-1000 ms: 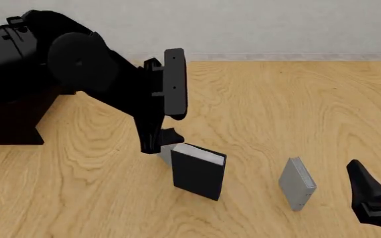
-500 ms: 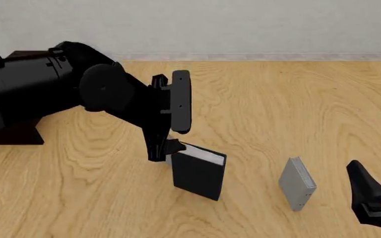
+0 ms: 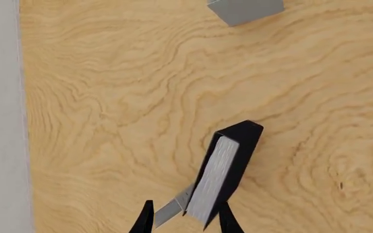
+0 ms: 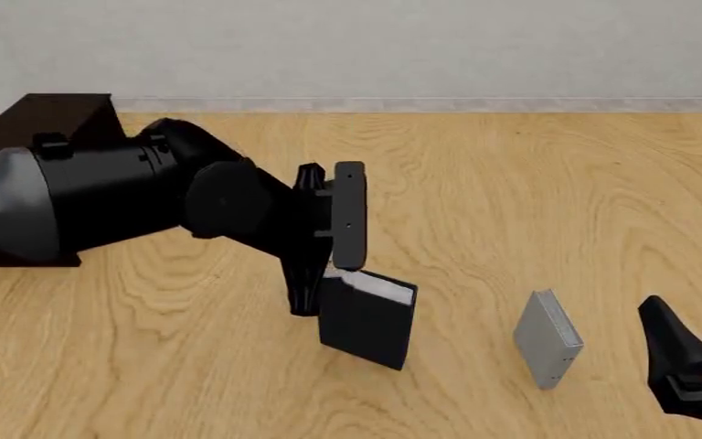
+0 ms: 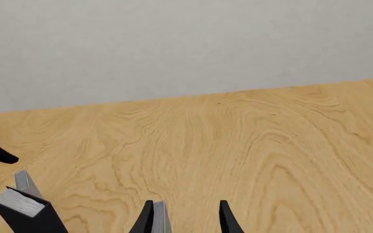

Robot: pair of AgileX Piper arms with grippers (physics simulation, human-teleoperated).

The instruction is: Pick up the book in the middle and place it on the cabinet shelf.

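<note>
Grey book upright on wooden table (right side).

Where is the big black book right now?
In the front view the black book stands on the wooden table near the middle, right under the left gripper, with a grey book off to its right.

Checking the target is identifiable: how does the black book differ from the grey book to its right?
The black book is larger and thicker, with a dark cover; the grey book is thin and pale. The left claw straddles the black book's end, while the grey book stands alone, untouched. Both stand upright on the wooden table.
</note>
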